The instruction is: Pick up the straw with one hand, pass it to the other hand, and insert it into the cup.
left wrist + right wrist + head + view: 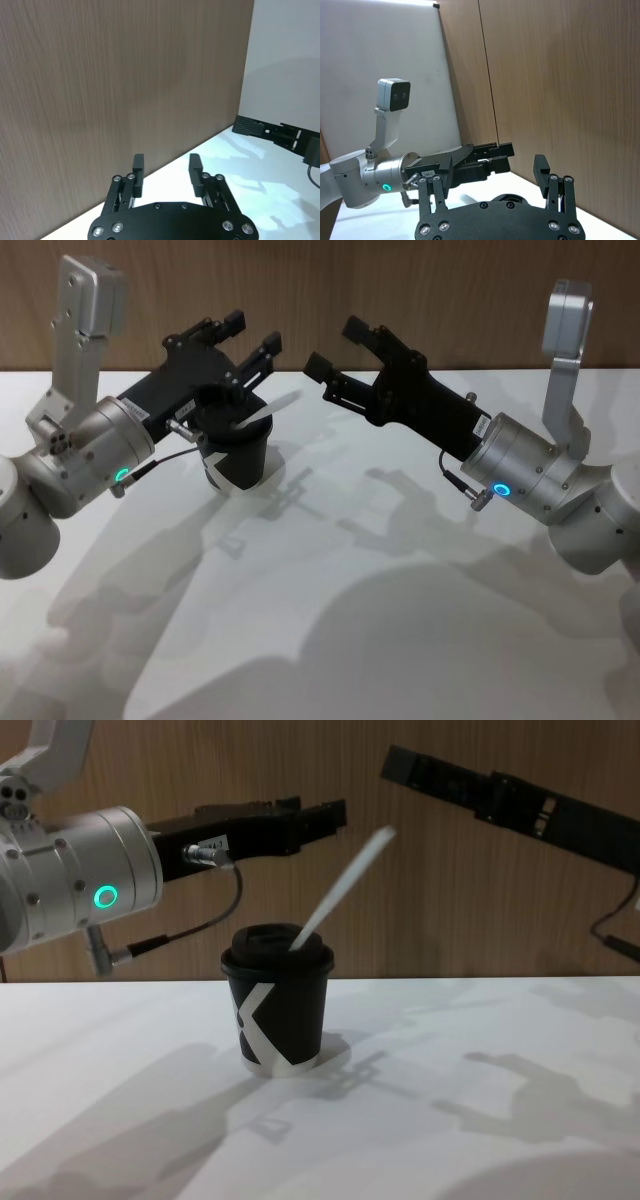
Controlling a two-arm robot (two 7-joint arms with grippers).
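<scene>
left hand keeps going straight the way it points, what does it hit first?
Likely the brown wooden wall: the open black left hand faces it with only white tabletop between. Depth unclear.

Light was bright and even from above. Soft grey shadows of both arms spread across the white bench toward 6 o'clock in the head view. The chest view stayed sharp; a green ring glowed. No glare showed on the wood wall.

The straw leans in the cup, between both raised tools.
</scene>
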